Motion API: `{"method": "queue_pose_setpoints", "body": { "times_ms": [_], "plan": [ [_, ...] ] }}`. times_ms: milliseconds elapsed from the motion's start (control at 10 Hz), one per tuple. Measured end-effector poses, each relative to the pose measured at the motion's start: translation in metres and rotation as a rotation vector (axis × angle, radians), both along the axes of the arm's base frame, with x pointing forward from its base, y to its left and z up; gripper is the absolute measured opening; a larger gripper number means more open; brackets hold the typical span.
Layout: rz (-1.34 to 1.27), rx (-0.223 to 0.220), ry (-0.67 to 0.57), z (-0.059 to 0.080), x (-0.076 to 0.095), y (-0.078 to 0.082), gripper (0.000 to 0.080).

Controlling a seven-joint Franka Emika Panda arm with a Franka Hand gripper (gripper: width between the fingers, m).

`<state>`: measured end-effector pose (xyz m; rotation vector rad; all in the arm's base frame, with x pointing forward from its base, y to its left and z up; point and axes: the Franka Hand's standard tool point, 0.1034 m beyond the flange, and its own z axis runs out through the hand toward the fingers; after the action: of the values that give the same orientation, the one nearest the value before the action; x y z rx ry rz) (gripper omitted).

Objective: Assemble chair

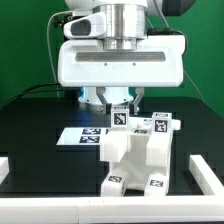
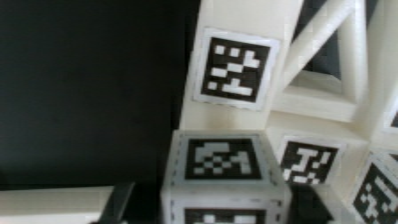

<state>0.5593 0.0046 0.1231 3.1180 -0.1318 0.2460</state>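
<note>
Black matte table (image 1: 30, 125); end effector (image 1: 118, 108) grips blocky white plastic chair (image 1: 135, 155).

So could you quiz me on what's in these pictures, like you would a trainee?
1. True or false: the flat white marker board lies on the black table.
2. What colour are the chunky, tagged plastic chair parts? A white, B red, C blue.
3. Where does the robot's end effector sit relative to the chair parts?

Key: 1 true. 2 A. 3 Directly above them, at a tagged piece on top; it grips it.
</note>
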Motion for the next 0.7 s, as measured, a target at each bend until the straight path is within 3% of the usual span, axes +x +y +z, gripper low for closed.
{"method": "queue_pose_setpoints", "body": {
  "times_ms": [600,700],
  "plan": [
    [0.001,-0.012,-0.020,-0.0013,0.0087,-0.0024,0.0284],
    [0.001,-0.012,-0.020,-0.0014,0.0086,-0.0024,0.0356]
  ]
}}
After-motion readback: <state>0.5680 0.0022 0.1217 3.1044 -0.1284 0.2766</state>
